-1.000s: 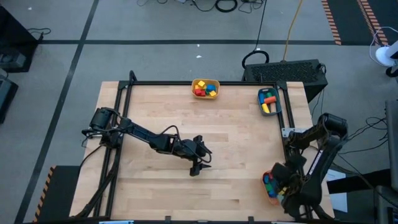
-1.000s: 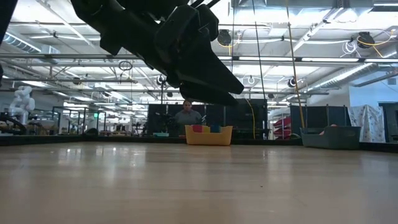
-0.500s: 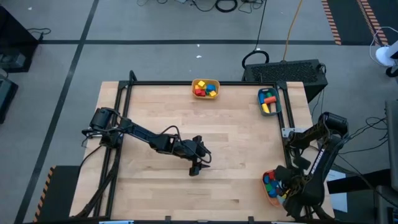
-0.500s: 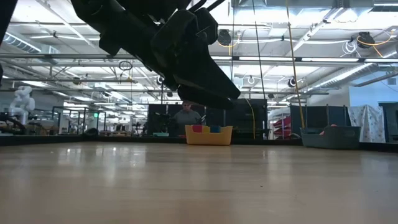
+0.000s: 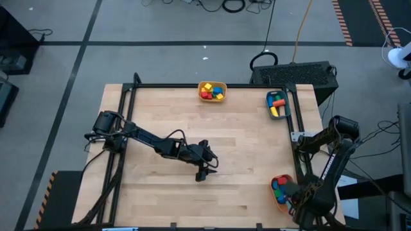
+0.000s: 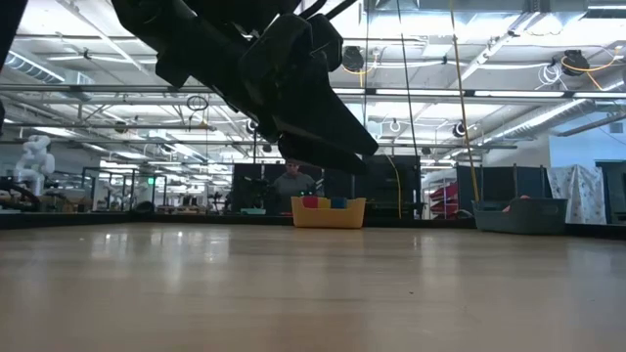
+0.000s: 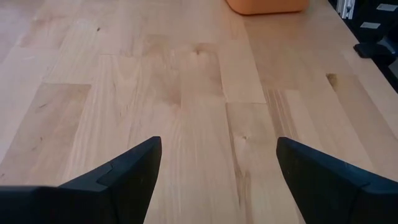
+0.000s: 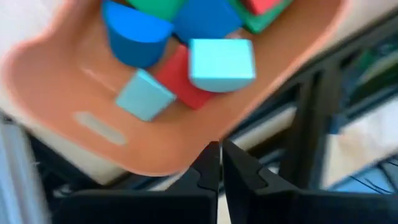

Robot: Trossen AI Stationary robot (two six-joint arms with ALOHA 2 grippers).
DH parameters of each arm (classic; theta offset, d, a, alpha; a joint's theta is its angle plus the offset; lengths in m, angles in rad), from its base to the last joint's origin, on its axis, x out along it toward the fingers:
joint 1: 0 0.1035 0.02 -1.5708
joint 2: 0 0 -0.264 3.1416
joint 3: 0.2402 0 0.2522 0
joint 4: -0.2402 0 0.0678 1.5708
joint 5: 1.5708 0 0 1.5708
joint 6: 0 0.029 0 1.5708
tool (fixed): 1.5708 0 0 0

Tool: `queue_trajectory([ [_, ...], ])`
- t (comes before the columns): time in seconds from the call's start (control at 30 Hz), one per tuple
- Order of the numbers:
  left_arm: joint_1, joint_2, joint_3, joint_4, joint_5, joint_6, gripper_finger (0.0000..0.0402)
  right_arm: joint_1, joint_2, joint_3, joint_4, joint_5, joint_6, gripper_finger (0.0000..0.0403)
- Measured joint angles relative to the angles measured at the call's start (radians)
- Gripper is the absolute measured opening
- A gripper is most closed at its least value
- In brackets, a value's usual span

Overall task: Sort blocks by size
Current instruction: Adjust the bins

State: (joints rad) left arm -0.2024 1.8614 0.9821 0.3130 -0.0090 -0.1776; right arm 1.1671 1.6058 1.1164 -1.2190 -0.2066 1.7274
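Observation:
Blocks lie sorted in three bins. The orange bin (image 5: 280, 191) at the table's near right corner holds blue, cyan (image 8: 221, 62), red and green blocks. The yellow bin (image 5: 212, 91) at the far edge and the grey bin (image 5: 277, 104) at the far right hold more. My right gripper (image 8: 219, 163) is shut on nothing, pointing down over the orange bin's rim (image 8: 155, 155); in the high view my right gripper (image 5: 292, 196) sits beside the bin. My left gripper (image 7: 217, 149) is open above bare wood near the table's middle (image 5: 204, 168).
A black rail frame (image 5: 128, 128) runs around the table. In the low view my left arm (image 6: 284, 78) hangs over the near table, with the yellow bin (image 6: 328, 212) and grey bin (image 6: 518, 215) at the far edge. A person (image 6: 293, 181) sits beyond the table.
My right gripper has drawn back from over the orange bin toward the table's near right corner and tipped further down, so more of the bin and its blocks shows from above.

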Motion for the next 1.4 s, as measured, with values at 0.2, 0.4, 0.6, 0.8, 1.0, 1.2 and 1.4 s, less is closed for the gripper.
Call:
queue_trajectory([
  [0.2,-0.001,0.0,0.0,-0.009,0.0,0.0,0.0319,0.0,0.0,0.0,0.069,0.021,0.023,0.0001],
  [0.4,-0.001,0.0,0.0,-0.009,0.0,0.0,0.0319,-0.003,0.013,0.0,0.142,0.032,0.035,0.0],
  [0.6,-0.001,0.0,0.0,-0.009,0.0,0.0,0.0319,-0.025,0.084,0.0,0.236,0.058,-0.035,0.0],
  [0.8,-0.001,0.0,0.0,-0.009,0.0,-0.001,0.0319,-0.077,0.101,0.0,0.264,0.152,-0.133,0.0],
  [1.0,-0.001,0.0,0.0,-0.009,0.0,0.0,0.0319,-0.133,0.101,0.0,0.265,0.202,-0.24,0.0],
  [1.2,-0.001,-0.001,0.0,-0.009,0.0,0.0,0.0319,-0.196,0.101,0.0,0.24,0.289,-0.337,0.0],
  [1.4,-0.001,-0.002,0.0,-0.009,0.0,0.0,0.0319,-0.252,0.101,0.0,0.246,0.336,-0.43,0.0],
])
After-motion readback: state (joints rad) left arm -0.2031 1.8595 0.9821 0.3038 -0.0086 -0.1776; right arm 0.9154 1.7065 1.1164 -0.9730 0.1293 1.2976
